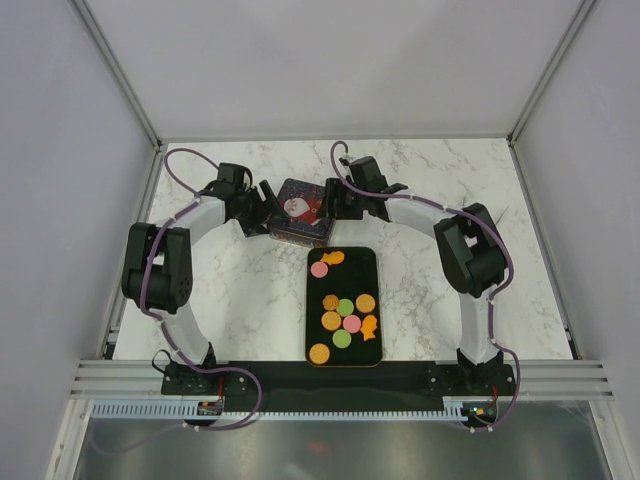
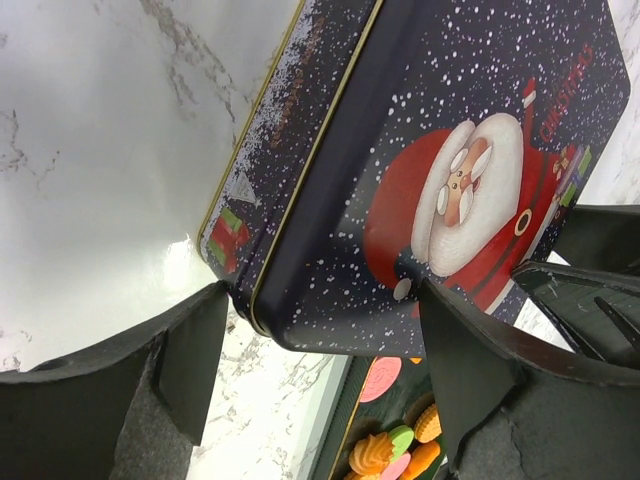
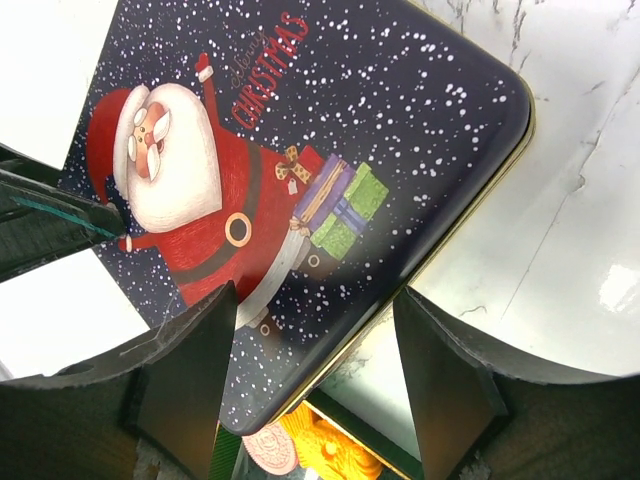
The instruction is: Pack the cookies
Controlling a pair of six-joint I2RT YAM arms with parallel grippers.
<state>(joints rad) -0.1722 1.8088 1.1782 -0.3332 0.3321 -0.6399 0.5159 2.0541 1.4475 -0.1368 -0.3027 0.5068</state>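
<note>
1. Cookies (image 1: pixel 343 310) lie unpacked on the tray (image 1: pixel 366 266); a tin dragged nearer could scatter them.
2. Left gripper (image 2: pixel 320 300) and right gripper (image 3: pixel 312 295) stand wide astride the lidded tin (image 1: pixel 300 212), grip unclear; uneven squeezing could skew it.

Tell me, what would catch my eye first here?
A dark Christmas tin with Santa on its lid sits far back on the marble table, with the left claw and right claw flanking it. Just nearer, a black tray holds orange, pink and green cookies.
</note>
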